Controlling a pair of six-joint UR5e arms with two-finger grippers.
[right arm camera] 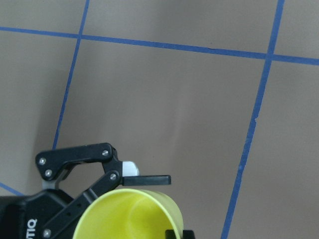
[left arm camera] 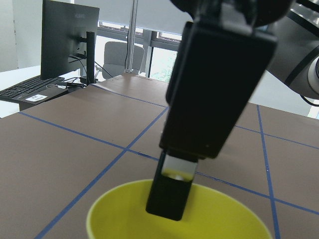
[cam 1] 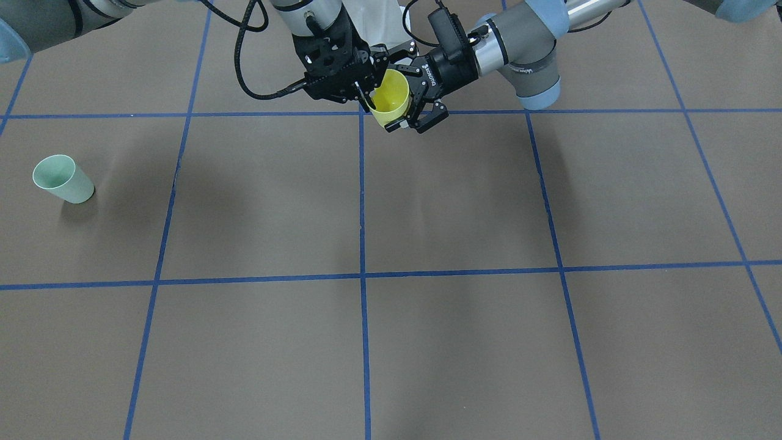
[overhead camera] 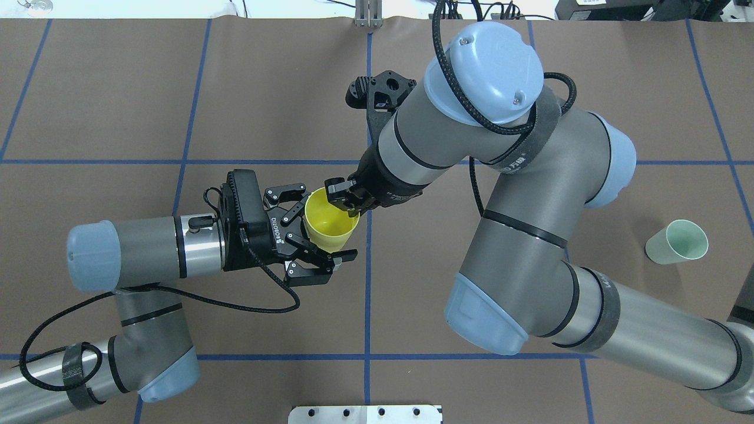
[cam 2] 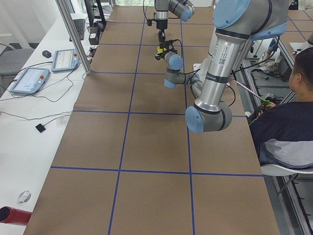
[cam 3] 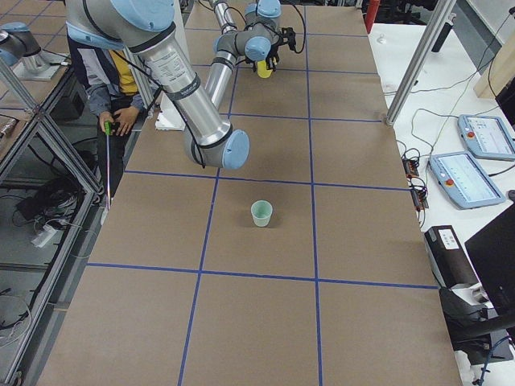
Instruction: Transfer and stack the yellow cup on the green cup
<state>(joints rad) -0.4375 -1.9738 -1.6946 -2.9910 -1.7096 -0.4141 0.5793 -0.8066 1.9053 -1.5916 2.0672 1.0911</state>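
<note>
The left gripper spreads wide, a finger either side of the yellow cup. The cup hangs above the table, upright, mouth up; the right gripper pinches its rim, one finger inside. Well right of it stands the green cup, upright, empty.

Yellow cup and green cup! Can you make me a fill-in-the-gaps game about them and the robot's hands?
One finger of the right gripper pokes ___ the yellow cup. The two fingers of the left gripper sit on either side of the ___ cup. The green cup stands by itself with its open end facing ___.
Missing words: inside; yellow; up.
</note>
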